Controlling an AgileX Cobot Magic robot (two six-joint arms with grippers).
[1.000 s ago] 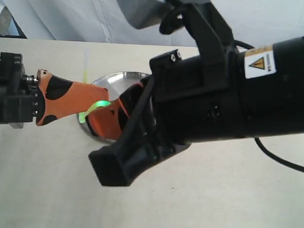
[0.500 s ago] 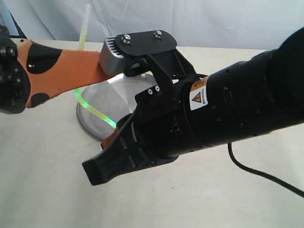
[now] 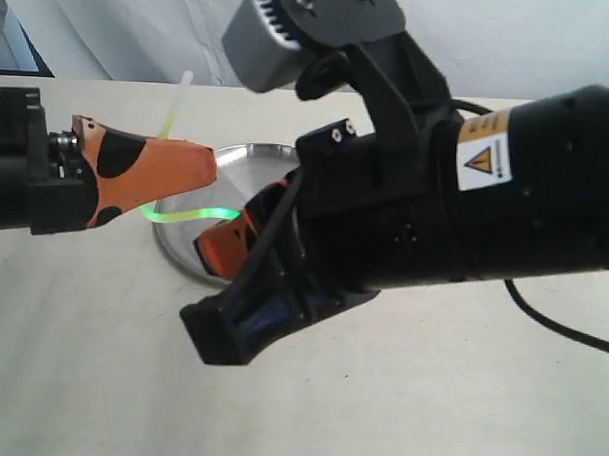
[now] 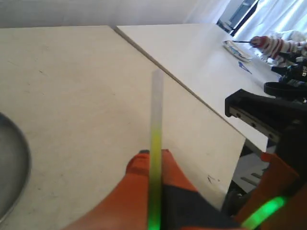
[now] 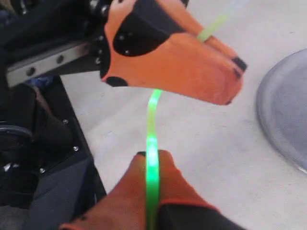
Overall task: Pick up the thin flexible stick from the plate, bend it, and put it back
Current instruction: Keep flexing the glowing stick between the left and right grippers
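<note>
The thin flexible stick (image 3: 190,215) glows yellow-green and hangs bent in the air over the near left part of the steel plate (image 3: 237,163). My left gripper (image 3: 209,168) is shut on one part of it; a pale end (image 3: 176,106) sticks up behind the orange fingers. In the left wrist view the stick (image 4: 156,143) runs out between the shut fingers of that gripper (image 4: 152,154). My right gripper (image 3: 206,243) is shut on the other end, mostly hidden by its black arm. The right wrist view shows the stick (image 5: 152,124) arching from the right gripper (image 5: 152,154) up to the left gripper's fingers (image 5: 182,62).
The big black right arm (image 3: 465,214) fills the middle and right of the exterior view and hides much of the plate. The cream table (image 3: 90,361) runs around it. The table's edge (image 4: 201,103) and a black stand (image 4: 264,115) show in the left wrist view.
The left gripper is still shut. The right gripper is still shut too. The stick, stretched in a straight slant before, now curves flat between the two grippers.
</note>
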